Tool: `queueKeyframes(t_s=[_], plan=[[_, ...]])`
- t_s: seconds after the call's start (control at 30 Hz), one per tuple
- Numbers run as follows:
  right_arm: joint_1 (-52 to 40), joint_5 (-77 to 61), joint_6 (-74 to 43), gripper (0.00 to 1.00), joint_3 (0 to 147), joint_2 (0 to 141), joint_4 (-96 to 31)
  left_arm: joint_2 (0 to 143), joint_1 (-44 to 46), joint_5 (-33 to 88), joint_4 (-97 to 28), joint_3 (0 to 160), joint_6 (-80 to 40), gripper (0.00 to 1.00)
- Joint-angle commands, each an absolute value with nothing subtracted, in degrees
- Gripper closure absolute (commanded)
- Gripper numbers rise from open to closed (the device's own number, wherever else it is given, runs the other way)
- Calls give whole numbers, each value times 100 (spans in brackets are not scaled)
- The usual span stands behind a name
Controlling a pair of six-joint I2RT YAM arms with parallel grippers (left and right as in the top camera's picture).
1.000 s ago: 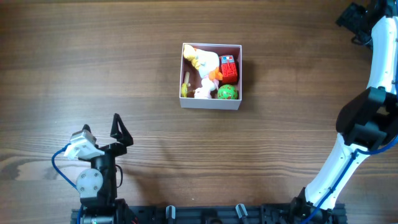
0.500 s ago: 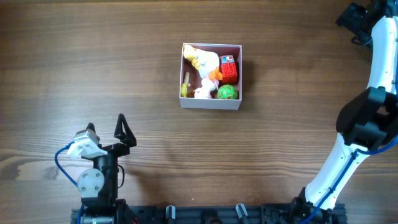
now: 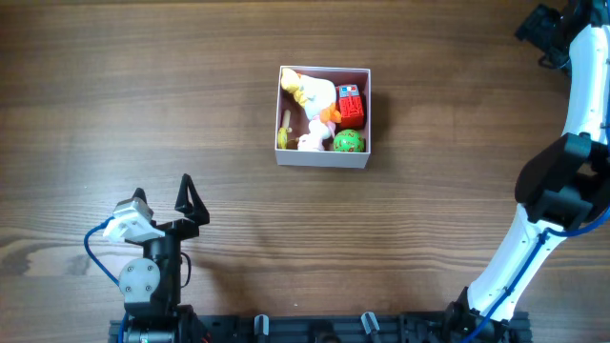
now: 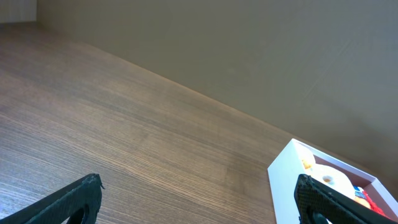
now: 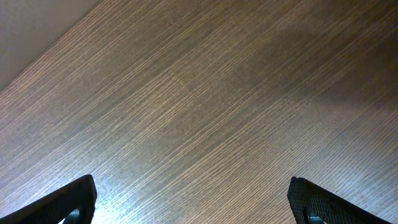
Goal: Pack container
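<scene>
The container (image 3: 370,114), a square shallow box with white walls and a pink inside, sits at the table's middle. Inside lie a yellow-and-white plush toy (image 3: 313,92), a red block toy (image 3: 351,105), a green ball (image 3: 349,143) and a small white toy (image 3: 309,142). Its white corner also shows in the left wrist view (image 4: 289,180). My left gripper (image 3: 162,195) is open and empty at the front left, well apart from the container. My right gripper (image 3: 536,27) is at the far right corner; the right wrist view shows its fingers (image 5: 193,199) wide apart over bare wood.
The wooden table (image 3: 191,114) fills the view. My right arm (image 3: 558,191) runs along the right edge from front to back. A plain wall (image 4: 249,50) stands behind the table in the left wrist view.
My left gripper shifted very slightly to the right between the earliest frame and now. The container, toys and right arm have not moved.
</scene>
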State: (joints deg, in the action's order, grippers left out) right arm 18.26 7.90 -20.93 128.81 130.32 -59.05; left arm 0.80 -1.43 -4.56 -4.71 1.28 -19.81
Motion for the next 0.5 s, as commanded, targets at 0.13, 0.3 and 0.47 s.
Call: queueKeyframes(t_s=[0.13,0.3,0.47], plan=[[1789,764,-2115,0,12886,13096,-5892,16,-113,-368,-445,71,-2014,0],[1704,764,-2115,0,12886,12881,-5898,16,-113,-368,-445,71,-2014,0],[1396,764,-2115,0,12886,12077,-5892,16,-113,-368,-445,71,-2014,0]])
